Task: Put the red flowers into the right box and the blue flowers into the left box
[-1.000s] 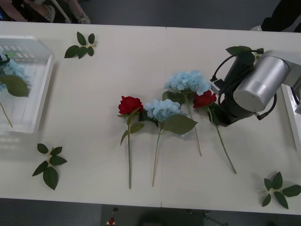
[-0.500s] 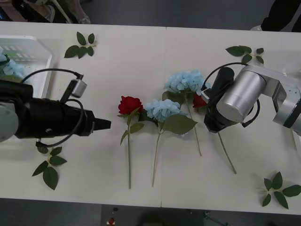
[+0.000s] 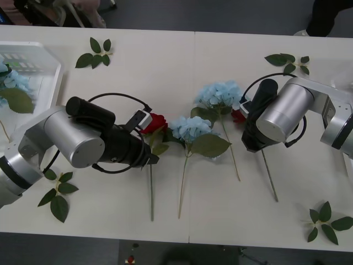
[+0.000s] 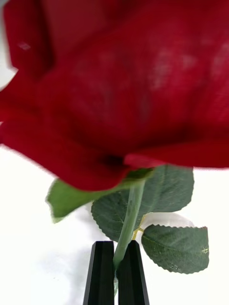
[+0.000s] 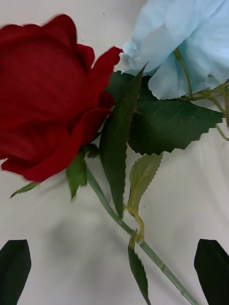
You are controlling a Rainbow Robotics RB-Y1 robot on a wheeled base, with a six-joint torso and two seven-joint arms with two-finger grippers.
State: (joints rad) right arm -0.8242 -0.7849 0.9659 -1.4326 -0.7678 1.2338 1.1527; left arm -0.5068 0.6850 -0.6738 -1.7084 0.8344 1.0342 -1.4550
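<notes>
The right gripper [image 4: 116, 271] is pinching the stem of the right rose [image 4: 119, 81] just under its bloom, fingers closed on it, on the table [image 3: 165, 77] beside a hydrangea [image 3: 220, 95]. The left gripper [image 5: 114, 271] is hovering with fingers spread wide over the stem of the left rose [image 3: 154, 122], which is lying beside the middle hydrangea [image 3: 190, 128]. The left box [image 3: 47, 99], at the table's left edge, is holding another hydrangea [image 3: 14, 83].
</notes>
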